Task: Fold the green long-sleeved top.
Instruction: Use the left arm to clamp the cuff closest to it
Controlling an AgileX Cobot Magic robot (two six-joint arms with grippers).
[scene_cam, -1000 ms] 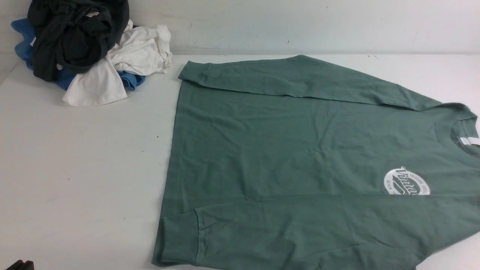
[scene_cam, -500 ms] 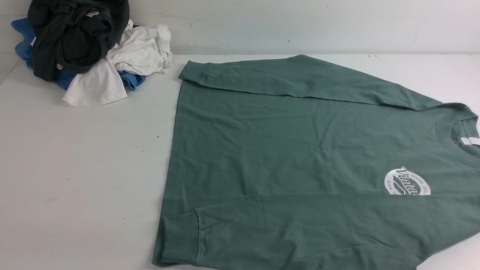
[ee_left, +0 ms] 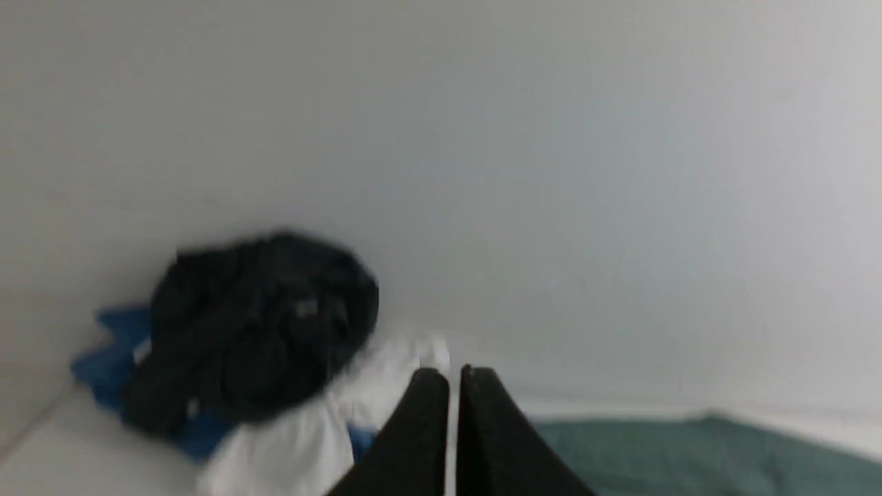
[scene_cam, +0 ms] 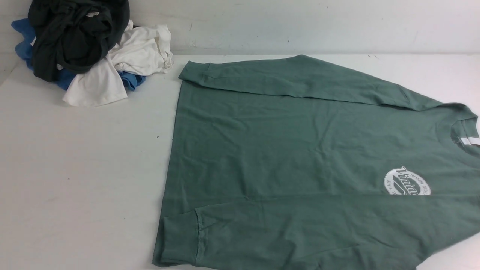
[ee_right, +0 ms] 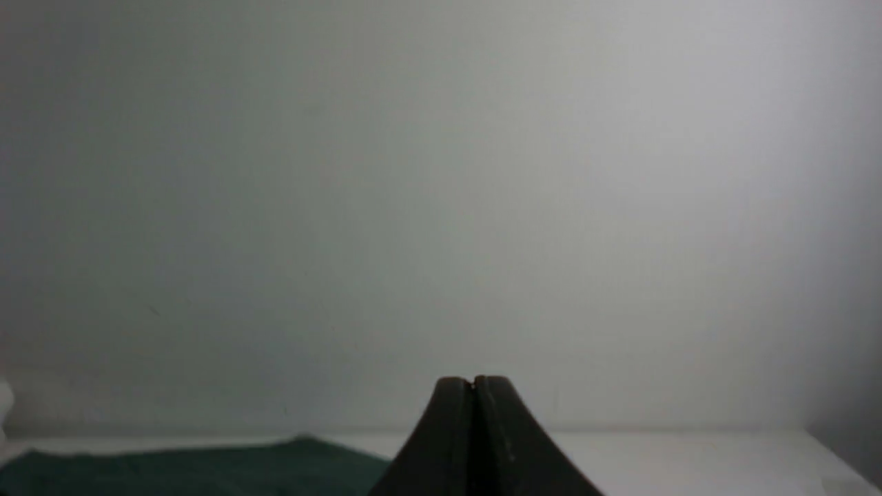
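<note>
Front view: nearest to me, the near sleeve of the green long-sleeved top lies folded in over the body, its ribbed cuff resting near the hem, and some of the cloth runs out of sight past the bottom edge. The top spreads chest-up on the white table, from the middle across to the right, with its hem to the left and its crew neck at the far right, where a white label shows inside the collar. Part of the white oval logo on the chest disappears under that near sleeve. Along the far edge, the other sleeve is laid across the body too, its cuff toward the left. Beyond, at the far left, I see a heap of black, white and blue garments, apart from the top, and a pale wall behind. Through the wrist cameras, I have my left gripper closed, with just a slim gap between its tips and nothing in it; my right gripper is closed as well, tips together, holding nothing.
</note>
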